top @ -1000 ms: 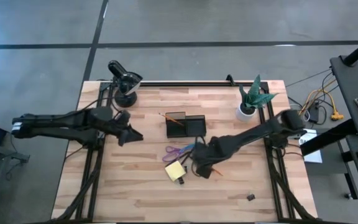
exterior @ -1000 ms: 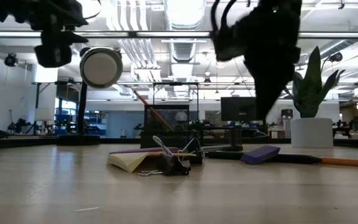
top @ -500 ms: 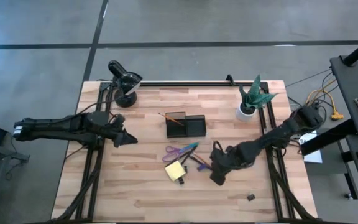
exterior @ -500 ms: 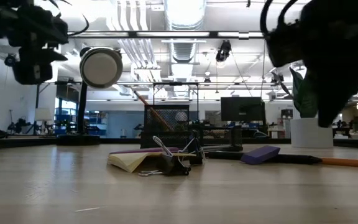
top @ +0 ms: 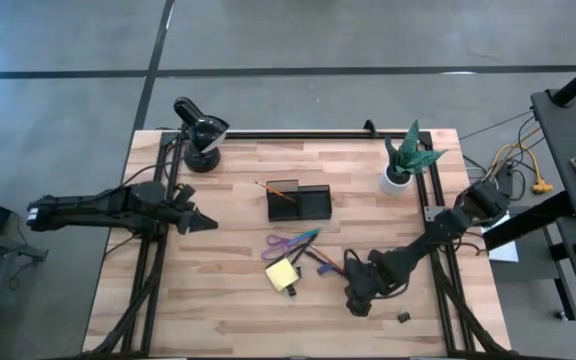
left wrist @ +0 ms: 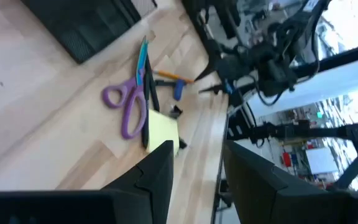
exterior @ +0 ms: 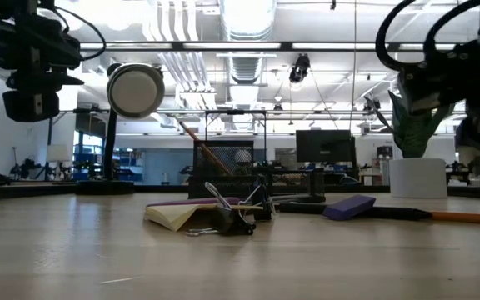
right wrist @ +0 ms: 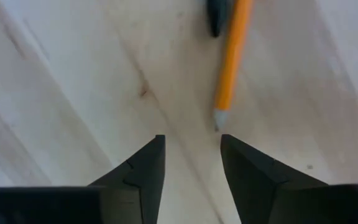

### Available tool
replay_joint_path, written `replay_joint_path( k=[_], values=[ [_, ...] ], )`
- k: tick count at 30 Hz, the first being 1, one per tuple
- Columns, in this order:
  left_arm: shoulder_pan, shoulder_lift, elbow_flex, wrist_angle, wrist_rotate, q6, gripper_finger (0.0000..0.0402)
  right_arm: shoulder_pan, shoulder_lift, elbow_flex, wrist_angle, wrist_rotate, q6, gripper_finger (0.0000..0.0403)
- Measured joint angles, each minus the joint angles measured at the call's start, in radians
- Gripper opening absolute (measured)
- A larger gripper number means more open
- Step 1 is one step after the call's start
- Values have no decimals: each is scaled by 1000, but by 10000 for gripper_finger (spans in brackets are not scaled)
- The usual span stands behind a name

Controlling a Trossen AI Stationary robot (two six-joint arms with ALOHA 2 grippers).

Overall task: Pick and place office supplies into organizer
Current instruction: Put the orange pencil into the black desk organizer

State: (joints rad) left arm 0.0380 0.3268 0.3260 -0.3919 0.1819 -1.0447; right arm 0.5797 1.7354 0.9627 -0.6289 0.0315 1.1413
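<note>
Office supplies point(top: 290, 258) lie mid-table beside the organizer point(top: 299, 202); the right end effector point(top: 359, 303) has swung toward the near edge and opened, empty, over the orange pencil point(right wrist: 232, 59), so a pick looks imminent

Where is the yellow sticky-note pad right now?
In the high view, the yellow sticky-note pad lies near the table's middle, just below the purple scissors and the dark organizer, with a black clip at its lower edge.
</note>
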Motion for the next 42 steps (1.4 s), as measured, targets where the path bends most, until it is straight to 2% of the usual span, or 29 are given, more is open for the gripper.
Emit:
replay_joint_path(
  k=[12, 21, 30, 36, 42],
  values=[
    [0, -8, -1, 43, -15, 8, 122, -1, 1, 0, 8, 7, 17, 132],
    [0, -8, -6, 43, -15, 6, 122, -15, 1, -3, 2, 153, -87, 142],
    [0, -9, -6, 43, -15, 7, 122, -22, 1, -12, 9, 151, -126, 148],
    [0, -9, -6, 43, -15, 24, 122, -64, 0, -32, 13, 133, -50, 143],
    [0, -8, -7, 43, -15, 31, 122, -88, 0, -34, 34, 129, -138, 143]
  ],
)
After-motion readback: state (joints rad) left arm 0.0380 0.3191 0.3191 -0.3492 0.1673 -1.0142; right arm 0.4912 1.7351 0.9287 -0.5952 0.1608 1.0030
